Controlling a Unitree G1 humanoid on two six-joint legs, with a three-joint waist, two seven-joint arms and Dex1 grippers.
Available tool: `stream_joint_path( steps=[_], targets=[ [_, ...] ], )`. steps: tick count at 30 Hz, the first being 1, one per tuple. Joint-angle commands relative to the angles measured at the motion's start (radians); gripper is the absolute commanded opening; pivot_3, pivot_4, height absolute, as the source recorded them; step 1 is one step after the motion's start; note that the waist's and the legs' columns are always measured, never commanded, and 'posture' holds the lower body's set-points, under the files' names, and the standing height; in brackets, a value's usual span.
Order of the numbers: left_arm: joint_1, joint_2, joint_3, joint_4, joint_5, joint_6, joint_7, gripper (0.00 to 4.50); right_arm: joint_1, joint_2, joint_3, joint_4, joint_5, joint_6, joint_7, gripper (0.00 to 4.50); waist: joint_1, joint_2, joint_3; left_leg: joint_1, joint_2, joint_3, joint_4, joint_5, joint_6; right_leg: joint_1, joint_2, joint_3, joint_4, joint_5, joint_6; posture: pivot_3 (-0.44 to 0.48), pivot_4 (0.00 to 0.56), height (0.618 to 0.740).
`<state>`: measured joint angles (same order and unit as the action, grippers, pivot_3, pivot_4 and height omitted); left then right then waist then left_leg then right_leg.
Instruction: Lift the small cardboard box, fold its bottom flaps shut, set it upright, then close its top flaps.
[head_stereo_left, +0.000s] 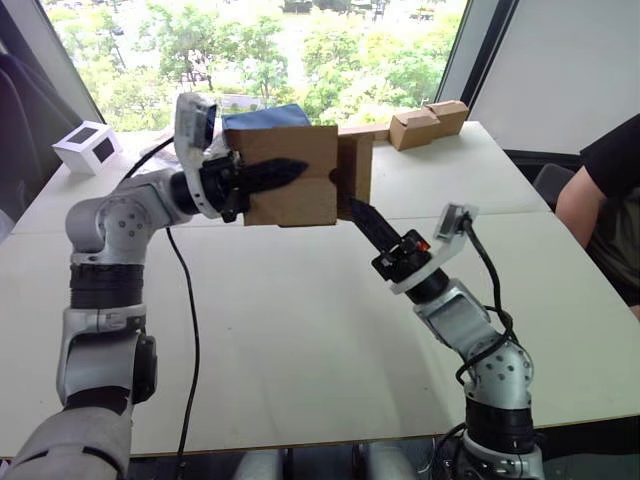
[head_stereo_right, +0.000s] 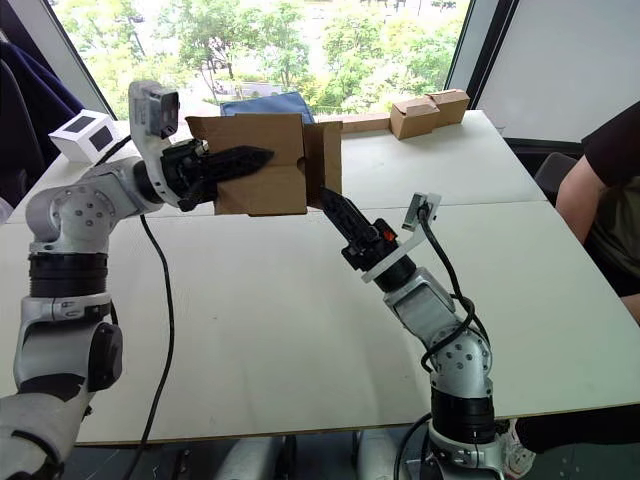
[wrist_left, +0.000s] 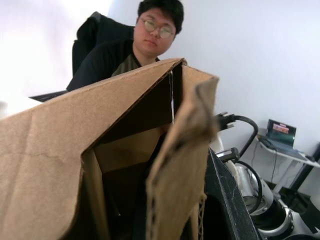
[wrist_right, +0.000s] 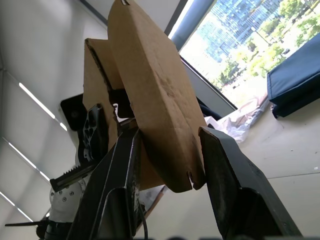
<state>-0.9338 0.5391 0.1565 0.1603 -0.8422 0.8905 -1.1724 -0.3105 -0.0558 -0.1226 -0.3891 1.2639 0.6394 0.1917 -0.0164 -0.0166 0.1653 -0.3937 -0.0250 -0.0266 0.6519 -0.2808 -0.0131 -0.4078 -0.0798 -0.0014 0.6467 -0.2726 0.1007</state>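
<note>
matt brown corrugated small cardboard box (head_stereo_left: 290, 175), smooth white table (head_stereo_left: 300, 330)

White table (head_stereo_left: 300, 330) before sunlit window (head_stereo_left: 300, 40) with trees.

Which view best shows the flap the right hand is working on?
The right wrist view: the flap fills the gap between the right hand's two fingers, its lower edge clear. The eye views show it as a narrow panel at the small cardboard box's end; the left wrist view looks inside the box.
</note>
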Motion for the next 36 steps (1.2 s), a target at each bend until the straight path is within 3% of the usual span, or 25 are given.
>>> stream_joint_path(
  steps=[1, 6, 14, 22, 25, 26, 29, 36],
  targets=[
    [0.01, 0.001, 0.034, -0.037, -0.032, 0.0, 0.011, 0.0, -0.015, 0.025, -0.001, -0.047, 0.062, -0.015, -0.022, 1.83, 0.0, 0.0, 0.0, 0.0, 0.0, 0.0, 0.0, 0.0, 0.0, 0.0, 0.0, 0.0, 0.0, 0.0, 0.0, 0.0, 0.15, 0.737],
    [0.014, 0.011, 0.043, -0.03, -0.04, -0.002, 0.006, 0.0, 0.0, -0.014, 0.007, -0.083, 0.097, 0.012, -0.001, 1.83, 0.001, 0.0, 0.0, 0.0, 0.0, 0.0, 0.0, 0.0, 0.0, 0.0, 0.0, 0.0, 0.0, 0.0, 0.0, 0.0, 0.15, 0.737],
    [-0.008, 0.029, 0.047, -0.014, -0.042, -0.012, -0.015, 0.0, -0.025, -0.157, 0.021, -0.101, -0.018, 0.021, 0.055, 1.83, 0.0, 0.0, 0.0, 0.0, 0.0, 0.0, 0.0, 0.0, 0.0, 0.0, 0.0, 0.0, 0.0, 0.0, 0.0, 0.0, 0.15, 0.737],
    [-0.034, 0.052, 0.058, 0.027, -0.038, -0.023, -0.027, 0.0, 0.049, -0.322, -0.077, -0.122, 0.096, 0.068, 0.115, 1.83, 0.003, 0.0, 0.0, 0.0, 0.0, 0.0, 0.0, 0.0, 0.001, 0.001, 0.0, 0.0, -0.001, 0.0, 0.0, 0.0, 0.15, 0.737],
    [-0.037, 0.051, 0.062, 0.03, -0.041, -0.021, -0.028, 0.0, 0.064, -0.339, -0.103, -0.106, 0.109, 0.062, 0.121, 2.43, 0.003, 0.0, 0.0, 0.0, 0.0, 0.0, 0.0, 0.0, 0.001, 0.001, 0.0, 0.0, -0.001, 0.0, 0.0, 0.0, 0.15, 0.737],
    [-0.038, 0.049, 0.062, 0.029, -0.043, -0.018, -0.028, 0.0, 0.064, -0.339, -0.108, -0.099, 0.108, 0.058, 0.119, 3.04, 0.003, 0.0, 0.0, 0.0, 0.0, 0.0, 0.0, 0.0, 0.001, 0.001, 0.0, 0.0, -0.001, 0.0, 0.0, 0.0, 0.15, 0.737],
    [-0.037, 0.046, 0.062, 0.023, -0.046, -0.014, -0.026, 0.0, 0.046, -0.319, -0.135, -0.06, 0.134, 0.039, 0.103, 3.92, 0.003, 0.0, 0.0, 0.0, 0.0, 0.0, 0.0, 0.0, 0.001, 0.001, 0.0, 0.0, -0.001, 0.0, 0.0, 0.0, 0.15, 0.737],
    [-0.03, 0.029, 0.068, 0.006, -0.066, -0.002, -0.004, 0.0, -0.084, -0.189, -0.135, 0.044, 0.103, -0.059, 0.048, 3.92, 0.001, 0.0, 0.0, 0.0, 0.0, 0.0, 0.0, 0.0, 0.0, 0.001, 0.001, 0.0, -0.001, 0.0, 0.0, 0.0, 0.15, 0.737]
  ],
)
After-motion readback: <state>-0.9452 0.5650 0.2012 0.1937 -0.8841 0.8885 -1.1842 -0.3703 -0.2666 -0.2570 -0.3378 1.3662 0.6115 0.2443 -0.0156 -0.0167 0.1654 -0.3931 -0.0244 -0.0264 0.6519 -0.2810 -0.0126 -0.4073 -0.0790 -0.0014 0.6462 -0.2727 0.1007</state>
